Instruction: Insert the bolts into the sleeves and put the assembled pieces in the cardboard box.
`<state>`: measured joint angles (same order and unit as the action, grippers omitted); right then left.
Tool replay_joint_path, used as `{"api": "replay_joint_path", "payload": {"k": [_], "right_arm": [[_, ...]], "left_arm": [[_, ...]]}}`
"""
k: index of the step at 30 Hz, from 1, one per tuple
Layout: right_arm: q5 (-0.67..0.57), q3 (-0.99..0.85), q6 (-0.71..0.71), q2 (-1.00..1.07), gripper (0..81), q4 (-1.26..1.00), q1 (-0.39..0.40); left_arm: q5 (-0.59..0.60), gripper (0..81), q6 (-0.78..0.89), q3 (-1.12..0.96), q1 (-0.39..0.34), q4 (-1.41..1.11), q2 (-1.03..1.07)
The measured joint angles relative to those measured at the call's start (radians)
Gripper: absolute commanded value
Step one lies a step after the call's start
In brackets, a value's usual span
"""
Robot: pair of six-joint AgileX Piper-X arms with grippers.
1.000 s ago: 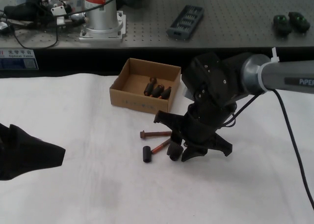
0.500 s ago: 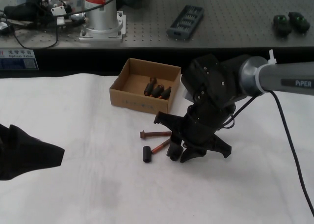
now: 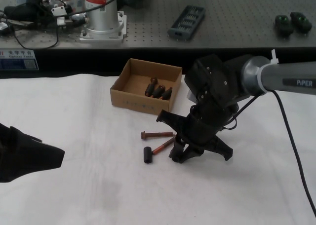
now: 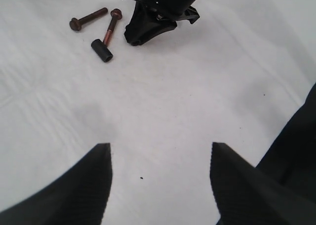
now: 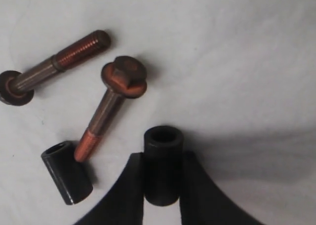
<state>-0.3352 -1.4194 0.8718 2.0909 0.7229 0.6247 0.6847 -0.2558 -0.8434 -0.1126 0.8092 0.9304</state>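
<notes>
the right pincer [image 3: 178, 155] is down on the cloth-covered table [image 3: 89, 200], its two fingers pressed on either side of a black sleeve [image 5: 163, 166], which stands between them with its open bore showing. just left of it lie the loose parts. a copper-coloured bolt [image 5: 111, 101] lies at a slant, its hex head nearest the held sleeve and its threaded tip right at a second sleeve [image 5: 65, 172], which lies on its side on the cloth. the other bolt [image 5: 54, 67] lies a little farther off, beyond the first, apart from both sleeves. the cardboard box [image 3: 140, 99] sits farther back and to the left of the right pincer, open at the top, with three dark assembled pieces [image 3: 158, 91] lying side by side inside it. the left pincer [image 4: 158, 185] hangs over bare cloth at the near left, well apart from the parts, its fingers spread wide with nothing between them
</notes>
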Motion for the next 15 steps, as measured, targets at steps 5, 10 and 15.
{"api": "replay_joint_path", "payload": {"k": [5,10,15], "right_arm": [[-0.056,0.000,-0.044,0.002,2.9,-0.007,0.000],[-0.106,0.000,-0.167,-0.002,2.9,0.029,0.000],[-0.051,0.012,-0.356,-0.082,2.9,0.207,0.004]], "left_arm": [[0.000,42.8,-0.007,0.000,0.000,0.000,0.000],[-0.019,42.8,-0.008,0.000,0.000,0.000,0.000],[-0.032,42.8,-0.008,0.000,0.000,0.000,0.000]]}}
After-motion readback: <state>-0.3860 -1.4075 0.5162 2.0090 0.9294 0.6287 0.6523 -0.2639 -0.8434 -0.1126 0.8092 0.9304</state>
